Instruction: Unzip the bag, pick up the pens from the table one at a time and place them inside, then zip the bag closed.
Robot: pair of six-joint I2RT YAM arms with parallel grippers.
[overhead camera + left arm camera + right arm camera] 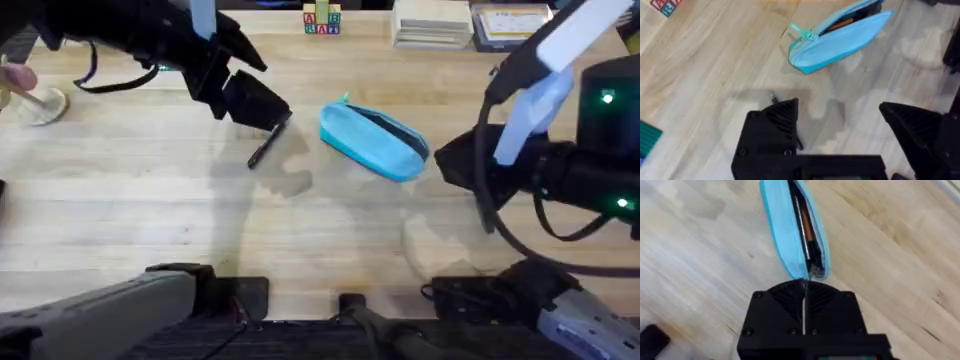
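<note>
Bag (373,141) lies on its side near the middle of the surface (150,210), light blue, zipper already open along the top. Through the slit in the right wrist view (802,222), at least one pen is inside, with something orange alongside. Pull tab (803,32) sits at the end of the bag facing the left arm.

One pen (268,143) is outside, lying on the surface just left of the bag, not touching it. Its tip (772,95) pokes out from behind a finger of the left gripper in the left wrist view.

Left gripper (262,112) is directly over that pen, fingers (775,127) spread wide, one beside the pen and the other well off to the side. Nothing is clamped yet.

Right gripper (803,302) is above the bag's far end, fingers pressed together with only a thin seam between them. Tips are well above the end of the bag; they neither pinch fabric nor touch it.

Progress, as judged: unzip done; at least one pen loaded; this pen remains to be grasped, lifted and dropped into the opening. No other loose pens seen on the surface. Closing the zipper is left after that.

Background: small letter blocks (322,20) at the far edge.
</note>
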